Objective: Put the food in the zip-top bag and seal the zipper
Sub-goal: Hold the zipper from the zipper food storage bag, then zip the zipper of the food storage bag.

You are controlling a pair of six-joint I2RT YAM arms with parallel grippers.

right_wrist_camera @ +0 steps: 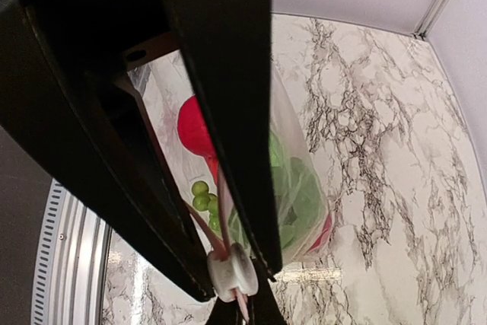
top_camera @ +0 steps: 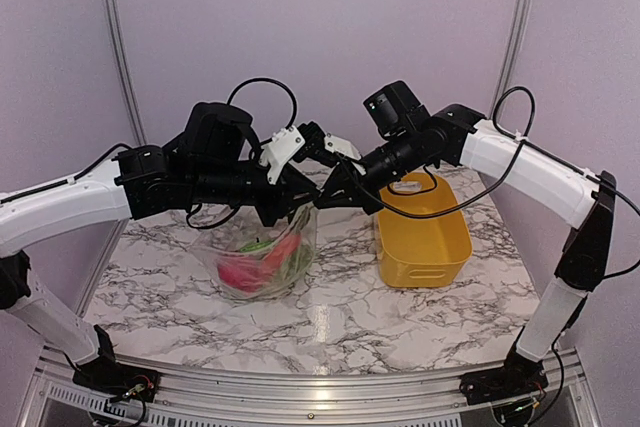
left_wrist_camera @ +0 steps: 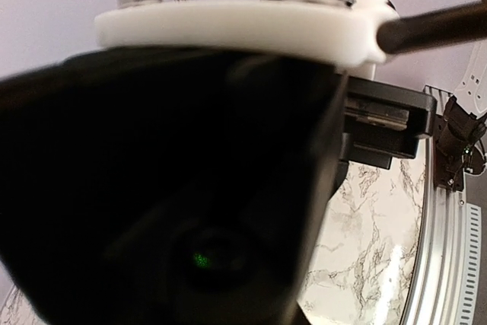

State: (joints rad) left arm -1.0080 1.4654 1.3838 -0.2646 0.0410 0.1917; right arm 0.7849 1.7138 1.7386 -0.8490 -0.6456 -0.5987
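Note:
The zip-top bag (top_camera: 265,257) stands on the marble table, lifted by its mouth, with red and green food inside. In the right wrist view the bag (right_wrist_camera: 304,188) holds a red piece (right_wrist_camera: 194,131), green grapes (right_wrist_camera: 202,195) and other green pieces. My right gripper (right_wrist_camera: 234,283) is shut on the zipper (right_wrist_camera: 225,211), with a white slider (right_wrist_camera: 232,270) at its fingertips. From above, the right gripper (top_camera: 335,187) and the left gripper (top_camera: 295,197) meet over the bag's mouth. The left wrist view is blocked by a dark body, so the left jaws are hidden.
A yellow basket (top_camera: 425,267) stands right of the bag, under the right arm. The marble table (top_camera: 330,317) runs to a metal rail (top_camera: 320,387) at its near edge. Purple walls close the back and sides.

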